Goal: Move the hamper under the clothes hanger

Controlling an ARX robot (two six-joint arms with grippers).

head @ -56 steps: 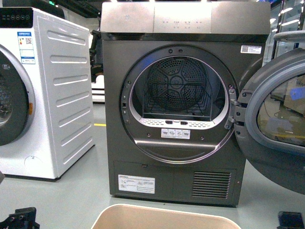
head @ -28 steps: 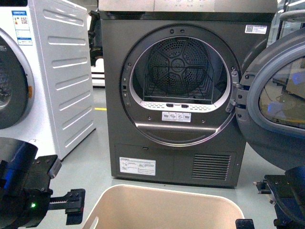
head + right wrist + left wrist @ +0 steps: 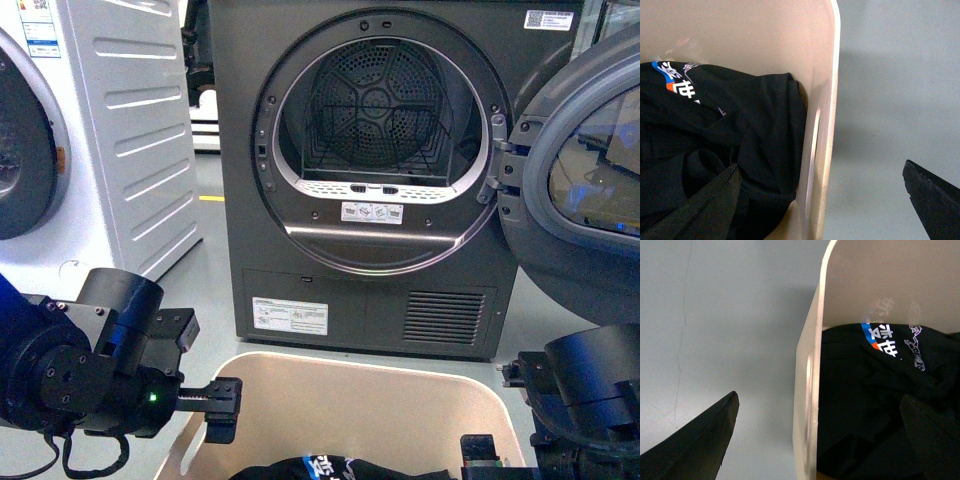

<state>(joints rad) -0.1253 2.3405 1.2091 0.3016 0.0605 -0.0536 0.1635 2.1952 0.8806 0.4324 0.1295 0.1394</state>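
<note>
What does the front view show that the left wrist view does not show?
Only the front view: the grey dryer with its door open, a white washing machine beside it, and the left arm and right arm. Only the left wrist view: the left fingers apart, one outside the hamper wall and one inside it. Both: the hamper and the black garment with blue and white print lying in it.

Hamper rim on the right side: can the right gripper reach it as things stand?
Probably yes. The open right gripper straddles the hamper wall, one finger over the black clothes, one over the floor; nothing lies between.
</note>
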